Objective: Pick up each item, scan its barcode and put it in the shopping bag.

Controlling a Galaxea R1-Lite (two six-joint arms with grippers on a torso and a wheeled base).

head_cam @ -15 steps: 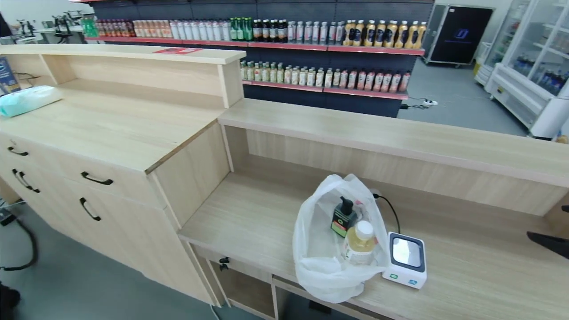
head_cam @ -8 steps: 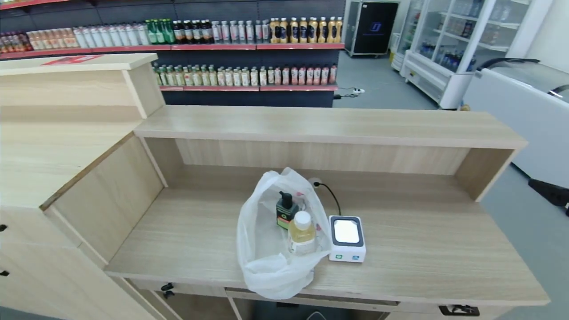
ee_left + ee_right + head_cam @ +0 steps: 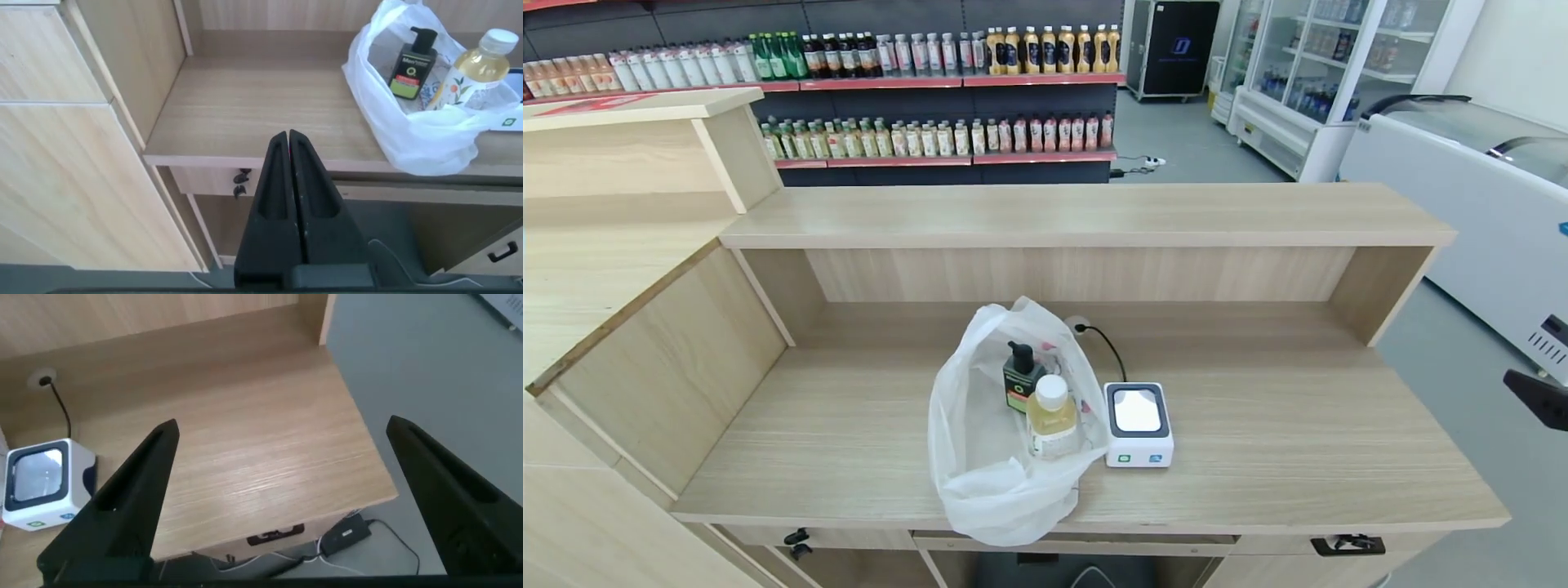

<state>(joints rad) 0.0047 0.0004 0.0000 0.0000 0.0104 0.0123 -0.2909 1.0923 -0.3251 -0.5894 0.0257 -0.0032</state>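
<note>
Although the left claw (image 3: 288,140) sat clenched on nothing and the right claw (image 3: 282,425) gaped wide, the shopping bag (image 3: 425,140) beyond the left claw's tips held both bottles (image 3: 411,65), so a careless reach could snag its loose film.

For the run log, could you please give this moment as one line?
bag: holds pump bottle and drink bottle | scanner: beside bag | left tool: shut, empty | right tool: open, empty

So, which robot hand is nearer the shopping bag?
Left, probably. The left hand is shut, raised before the counter's front edge, left of the bag. The right hand is open, by the counter's right end, right of the scanner.
</note>
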